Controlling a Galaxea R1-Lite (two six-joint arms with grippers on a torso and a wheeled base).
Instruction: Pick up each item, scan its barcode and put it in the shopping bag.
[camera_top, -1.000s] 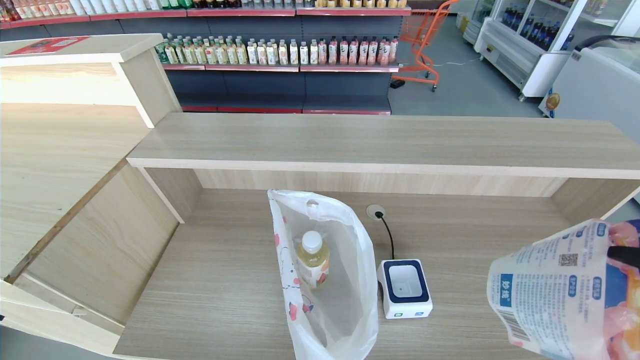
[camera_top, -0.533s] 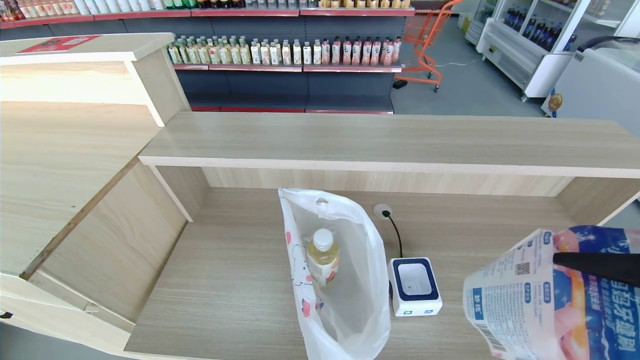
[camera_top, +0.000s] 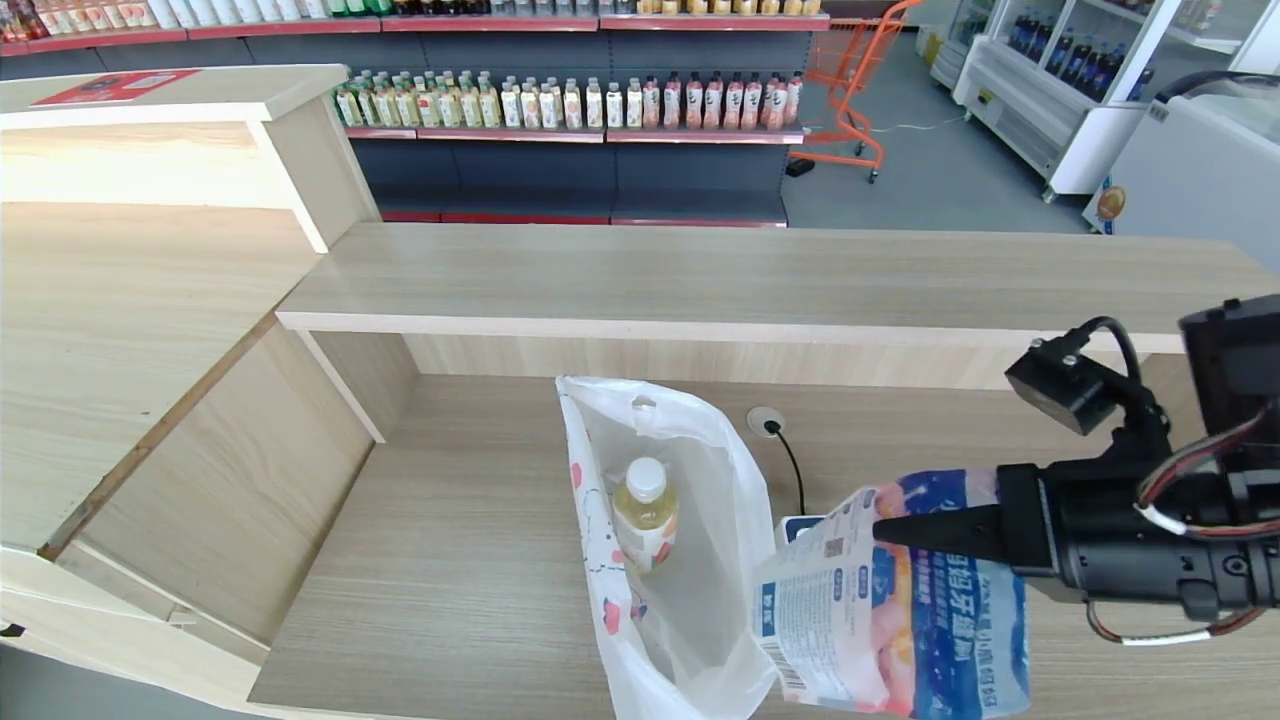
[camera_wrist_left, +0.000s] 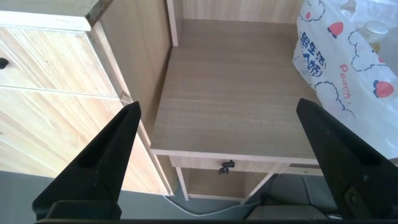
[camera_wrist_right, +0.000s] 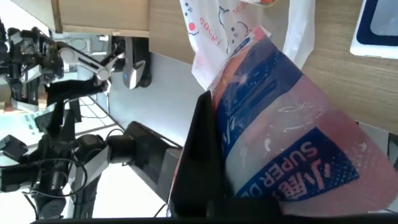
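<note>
The right gripper is clamped on a blue-and-pink dental floss pouch, which hangs over the scanner, just beside the white shopping bag with a bottle inside. The left gripper hangs spread wide above the near edge of the counter.

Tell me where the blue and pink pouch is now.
Head view, right side: the pouch hangs in the right gripper, hiding most of the scanner, beside the shopping bag.

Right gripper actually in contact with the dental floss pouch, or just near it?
Touching. Head view shows the right gripper clamped on the dental floss pouch, black finger flat against its face.
</note>
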